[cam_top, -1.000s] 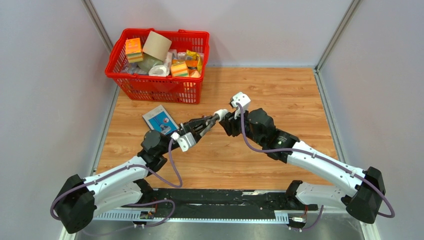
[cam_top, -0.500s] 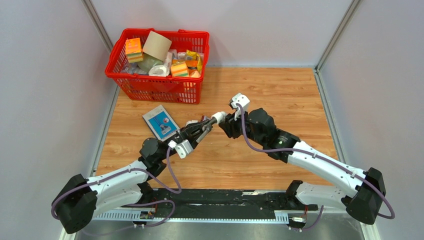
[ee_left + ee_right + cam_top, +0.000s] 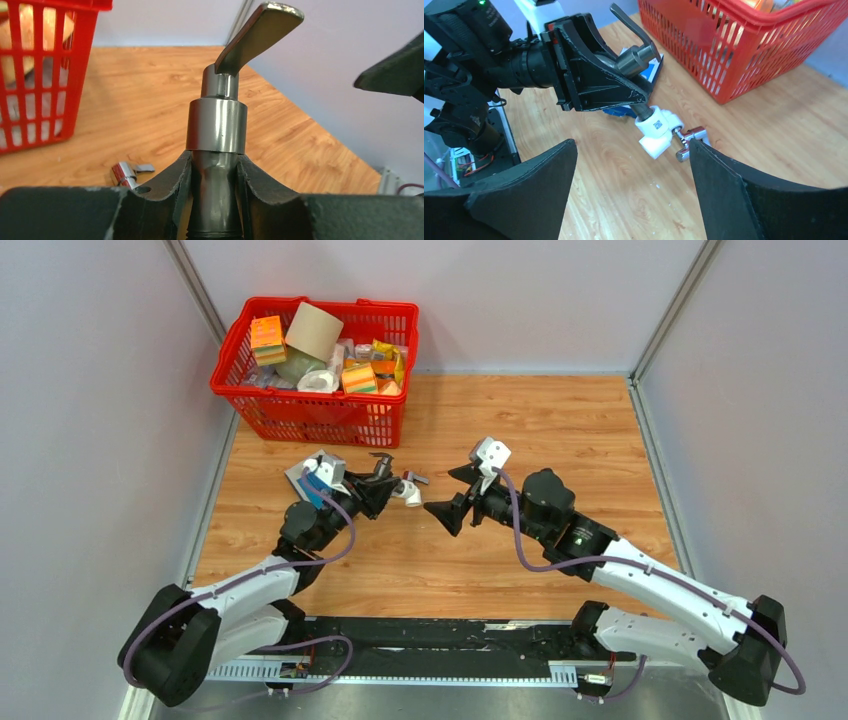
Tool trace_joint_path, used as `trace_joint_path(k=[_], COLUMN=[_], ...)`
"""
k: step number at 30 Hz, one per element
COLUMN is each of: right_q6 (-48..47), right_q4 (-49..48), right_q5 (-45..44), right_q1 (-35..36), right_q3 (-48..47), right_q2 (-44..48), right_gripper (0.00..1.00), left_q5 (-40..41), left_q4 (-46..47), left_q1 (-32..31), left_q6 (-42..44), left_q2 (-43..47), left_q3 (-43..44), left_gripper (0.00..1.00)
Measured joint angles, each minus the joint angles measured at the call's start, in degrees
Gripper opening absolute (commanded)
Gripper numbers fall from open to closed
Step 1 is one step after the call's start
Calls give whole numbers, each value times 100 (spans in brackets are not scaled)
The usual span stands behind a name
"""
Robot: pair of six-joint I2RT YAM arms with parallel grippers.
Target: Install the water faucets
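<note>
Table (image 3: pixel 560 430) was warm orange-brown with streaky wood grain. Basket (image 3: pixel 310 420) was bright red, its walls an open grid of slots. In it were a tan cardboard roll (image 3: pixel 313 330) and a small orange carton (image 3: pixel 267 337). Lever tap (image 3: pixel 217 125) was dark grey metal with a dull sheen. Elbow fitting (image 3: pixel 655 131) was plain white with a small black printed code. Second tap (image 3: pixel 689 137) was shiny chrome. Flat box (image 3: pixel 620 112) showed blue and white. Arms (image 3: pixel 650 575) were white and black, cables (image 3: pixel 345 540) purple. Walls (image 3: pixel 90 440) were pale grey.

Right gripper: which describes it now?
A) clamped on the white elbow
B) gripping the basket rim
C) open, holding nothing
C: the right gripper stands wide open and empty; the white elbow sits on the faucet held by the left gripper.
</note>
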State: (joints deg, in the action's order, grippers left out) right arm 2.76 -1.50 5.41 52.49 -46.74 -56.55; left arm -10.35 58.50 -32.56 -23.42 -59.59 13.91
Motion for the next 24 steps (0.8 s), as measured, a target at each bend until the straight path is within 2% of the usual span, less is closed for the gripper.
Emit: trace_joint_path(k=[3, 9, 11, 18, 24], right_q6=[-326, -675, -772, -1351, -2024], right_q4=[-216, -380, -514, -1532, -2354], right_q5=[24, 20, 83, 623, 684], right_q1=[0, -2, -2, 11, 262], right_q3=[256, 522, 654, 1659, 2044], right_q2=[332, 363, 304, 295, 330], right_gripper=[90, 91, 100, 100, 100], left_q5=[-125, -271, -435, -933, -896], left_q4=[-544, -1344, -1445, -1958, -2555], left_q1=[243, 452, 501, 597, 608], left_q6=[-643, -1121, -1316, -2321, -3268], left_q2=[208, 734, 776, 833, 1091], left_q3=[9, 50, 50, 280, 656], left_gripper=[0, 0, 0, 0, 0])
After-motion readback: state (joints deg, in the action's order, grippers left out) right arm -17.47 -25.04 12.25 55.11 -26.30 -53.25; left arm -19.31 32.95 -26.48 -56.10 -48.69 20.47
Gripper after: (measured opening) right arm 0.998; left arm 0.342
